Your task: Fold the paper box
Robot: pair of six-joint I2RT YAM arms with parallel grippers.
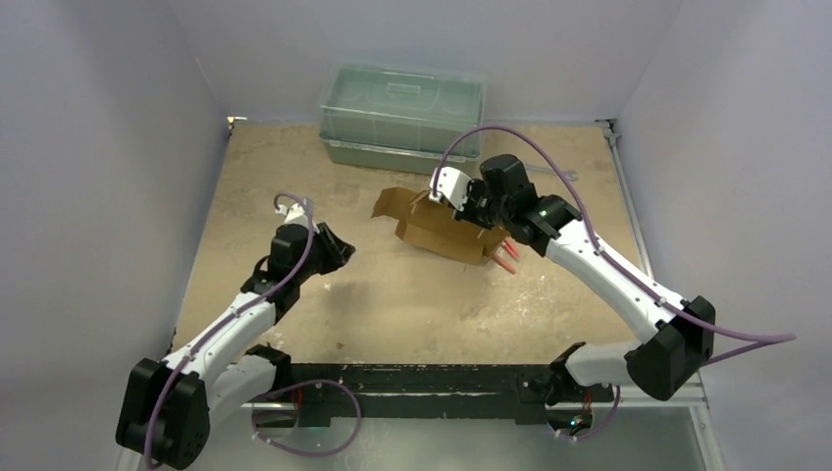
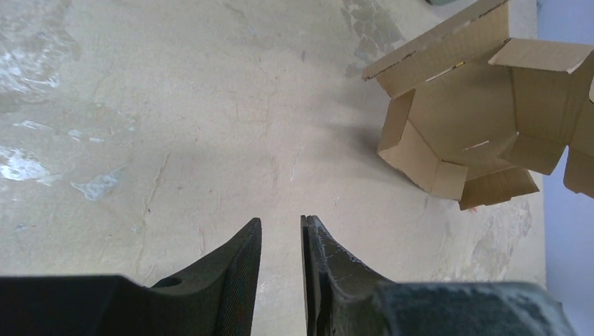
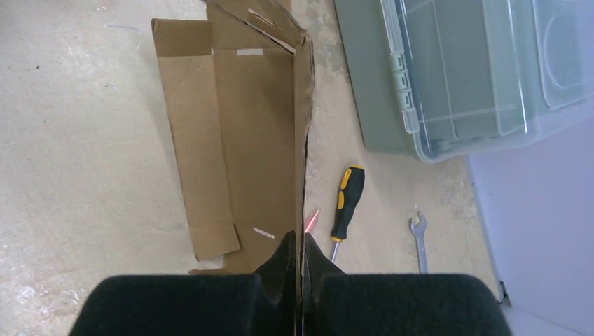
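The right claw is pinched shut on an upright edge of the paper box, its two dark fingers pressed together with the thin brown cardboard wall between them; from that pinch the wall runs straight away from the wrist camera, and the rest of the box spreads to one side as a partly opened carton with loose flaps; in the overhead view the box sits right of the middle of the sandy table, just in front of a large translucent green-grey lidded plastic container. Beside the pinched wall, on the container's side, lie a screwdriver with a yellow and black handle, a small metal wrench, and a reddish-orange pointed thing too small to name.

The left claw stands narrow, a slim gap between its black fingers and nothing in that gap; it hangs over bare tabletop, well apart from the box, which shows open-mouthed at the far edge of its wrist view.
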